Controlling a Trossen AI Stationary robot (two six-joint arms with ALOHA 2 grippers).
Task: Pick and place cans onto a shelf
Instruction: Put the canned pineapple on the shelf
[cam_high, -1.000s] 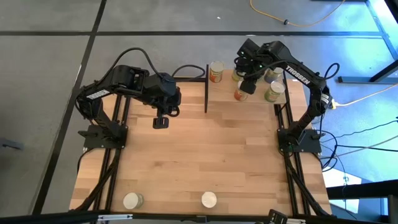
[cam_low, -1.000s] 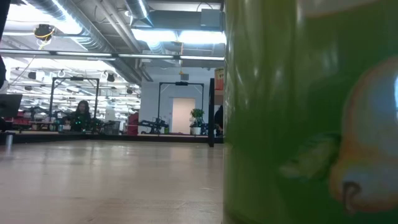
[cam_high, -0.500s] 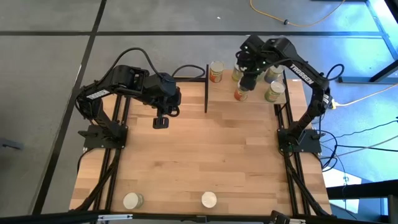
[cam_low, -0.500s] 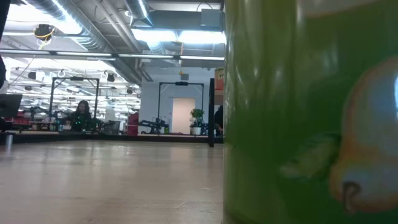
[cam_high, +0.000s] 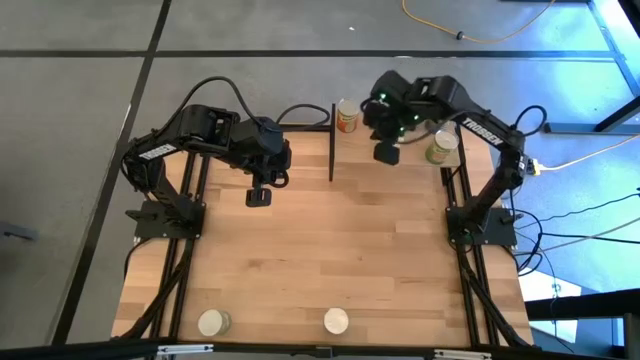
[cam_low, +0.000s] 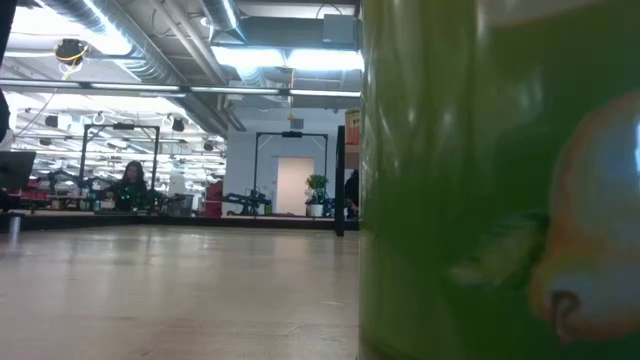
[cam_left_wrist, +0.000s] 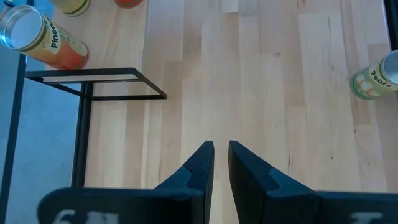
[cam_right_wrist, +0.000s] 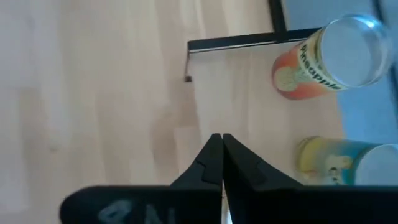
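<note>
My right gripper (cam_high: 385, 152) is shut and empty, high over the wood just near of the far-right group of cans. The pineapple can (cam_high: 346, 115) stands by the shelf's black upright panel (cam_high: 331, 140); it also shows in the right wrist view (cam_right_wrist: 329, 59), beside a yellow can (cam_right_wrist: 342, 162). A green can (cam_high: 441, 148) stands to the right; my right arm hides others. My left gripper (cam_high: 258, 197) hangs slightly open and empty over bare wood left of the panel. Its wrist view shows the shelf's frame (cam_left_wrist: 93, 81), the pineapple can (cam_left_wrist: 43, 40) and a red can (cam_left_wrist: 127, 2).
Two cans stand on their bases at the table's near edge (cam_high: 211, 322) (cam_high: 335, 321). A green can (cam_low: 500, 180) stands right at the low camera and blocks that view's right half. A green pears can (cam_left_wrist: 373, 78) shows in the left wrist view. The middle of the tabletop (cam_high: 330, 240) is bare wood.
My right gripper has swung from over the far-right cans toward the table's left and a little toward the near edge, rising a little. It now covers the red can in the high view. The cans stand where they stood.
</note>
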